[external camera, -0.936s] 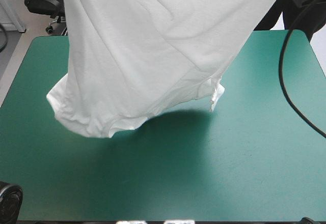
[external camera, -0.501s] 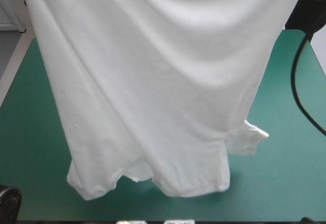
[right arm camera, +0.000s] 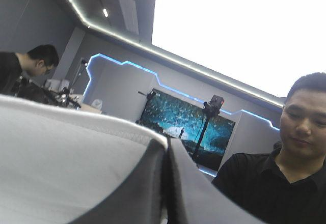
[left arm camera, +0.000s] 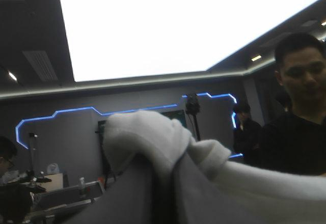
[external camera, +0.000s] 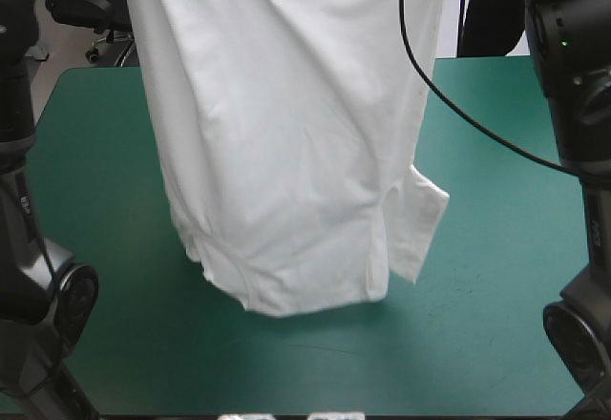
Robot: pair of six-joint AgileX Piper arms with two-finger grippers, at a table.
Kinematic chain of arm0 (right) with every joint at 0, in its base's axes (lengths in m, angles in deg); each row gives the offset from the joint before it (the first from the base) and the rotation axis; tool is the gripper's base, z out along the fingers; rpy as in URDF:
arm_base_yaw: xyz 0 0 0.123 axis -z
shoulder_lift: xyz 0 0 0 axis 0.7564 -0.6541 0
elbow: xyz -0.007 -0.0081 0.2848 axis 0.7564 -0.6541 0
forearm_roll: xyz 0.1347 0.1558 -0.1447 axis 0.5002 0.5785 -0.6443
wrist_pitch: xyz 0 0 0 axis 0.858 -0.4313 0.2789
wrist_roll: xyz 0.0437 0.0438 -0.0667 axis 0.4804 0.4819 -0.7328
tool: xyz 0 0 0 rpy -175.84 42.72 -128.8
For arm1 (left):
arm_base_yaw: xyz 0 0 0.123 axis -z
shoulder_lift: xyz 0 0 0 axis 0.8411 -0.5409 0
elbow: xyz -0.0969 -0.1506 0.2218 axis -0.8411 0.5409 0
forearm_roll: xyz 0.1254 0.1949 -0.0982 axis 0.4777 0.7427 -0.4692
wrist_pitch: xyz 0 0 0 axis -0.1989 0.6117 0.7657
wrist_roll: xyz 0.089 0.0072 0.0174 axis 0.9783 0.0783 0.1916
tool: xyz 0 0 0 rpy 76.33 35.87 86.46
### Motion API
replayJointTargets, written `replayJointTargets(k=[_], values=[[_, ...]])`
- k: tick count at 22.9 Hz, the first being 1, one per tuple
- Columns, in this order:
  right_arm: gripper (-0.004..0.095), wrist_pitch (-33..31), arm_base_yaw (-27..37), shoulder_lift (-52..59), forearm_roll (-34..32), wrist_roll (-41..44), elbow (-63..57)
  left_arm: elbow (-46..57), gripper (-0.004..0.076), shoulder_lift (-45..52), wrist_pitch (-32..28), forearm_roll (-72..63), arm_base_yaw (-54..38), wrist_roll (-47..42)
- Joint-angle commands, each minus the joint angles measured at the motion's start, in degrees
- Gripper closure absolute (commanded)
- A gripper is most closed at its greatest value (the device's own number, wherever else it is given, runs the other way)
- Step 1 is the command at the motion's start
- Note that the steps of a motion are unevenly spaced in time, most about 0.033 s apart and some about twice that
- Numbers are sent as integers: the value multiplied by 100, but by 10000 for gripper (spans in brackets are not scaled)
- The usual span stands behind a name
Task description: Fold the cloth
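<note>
The left gripper [left arm camera: 170, 159] and right gripper [right arm camera: 167, 146] are clamping the T-shirt [external camera: 286, 153], which is hanging from top centre over the table [external camera: 506, 286]. It is narrowing and settling since earlier, likely readying for lay-down.

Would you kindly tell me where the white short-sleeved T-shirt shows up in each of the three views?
High view: the white short-sleeved T-shirt hangs from the top edge over the teal-green table.
Left wrist view: bunched over the shut left gripper.
Right wrist view: a white field clamped in the right gripper.
Shared landmark: the shirt's pinched upper edge, above the high view's frame.
</note>
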Motion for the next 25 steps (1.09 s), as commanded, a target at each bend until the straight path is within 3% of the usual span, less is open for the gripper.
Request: replayJointTargets(k=[1, 6, 7, 11, 14, 17, 22, 25], values=[[925, 1032, 629, 5, 77, 732, 188, -73, 741, -105, -1243, 21, 10, 111], [925, 1031, 854, 2, 898, 264, 177, -85, 741, -200, -1837, 21, 10, 222], [925, 780, 854, -50, 1252, 173, 169, -85, 741, -222, -1657, 21, 10, 222], [925, -768, 944, -571, 2229, -24, -151, 202, 741, -533, 306, 7, 10, 158], [926, -946, 1203, -555, 3517, -909, -1350, 1279, 741, -597, 314, -28, -69, -66], [926, -997, 1417, -333, 4137, -1480, -2402, 2213, 741, -429, 746, -17, -167, -182], [925, -1202, 1665, 95, 4705, -1969, -4206, 3929, 741, -1, 1308, 105, -220, -272], [926, -1379, 1665, 329, 4725, -2033, -5142, 5071, 741, 425, 1476, 518, -220, -721]])
